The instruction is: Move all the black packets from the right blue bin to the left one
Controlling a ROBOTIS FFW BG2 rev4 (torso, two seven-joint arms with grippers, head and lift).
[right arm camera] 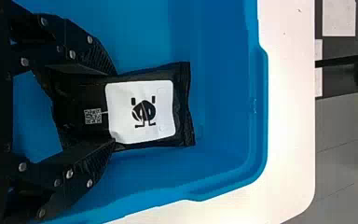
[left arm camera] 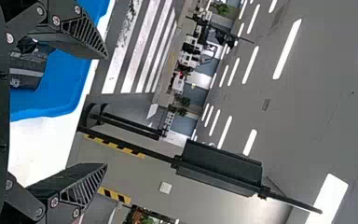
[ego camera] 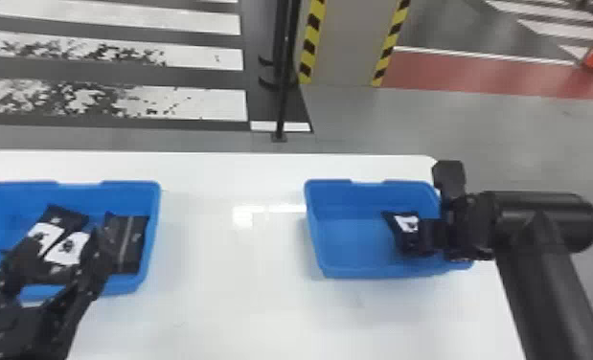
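My left gripper point(ego camera: 53, 246) stands open above the left blue bin point(ego camera: 154, 210), where several black packets point(ego camera: 130, 239) lie, two with white labels. In the left wrist view, my left gripper point(left arm camera: 106, 110) has nothing between its fingers, and a packet point(left arm camera: 28, 67) shows behind them. Inside the right blue bin point(ego camera: 338, 268), toward its right side, my right gripper point(ego camera: 436, 234) is on a black packet point(ego camera: 407, 230). In the right wrist view, my right gripper point(right arm camera: 115, 107) is closing on the long sides of this packet point(right arm camera: 184, 105), its white label facing the camera.
Both bins stand on a white table point(ego camera: 233, 277), with a wide stretch of tabletop between them. Beyond the table's far edge are a thin black post point(ego camera: 286, 72) and a pillar with yellow-black striped edges point(ego camera: 347, 43).
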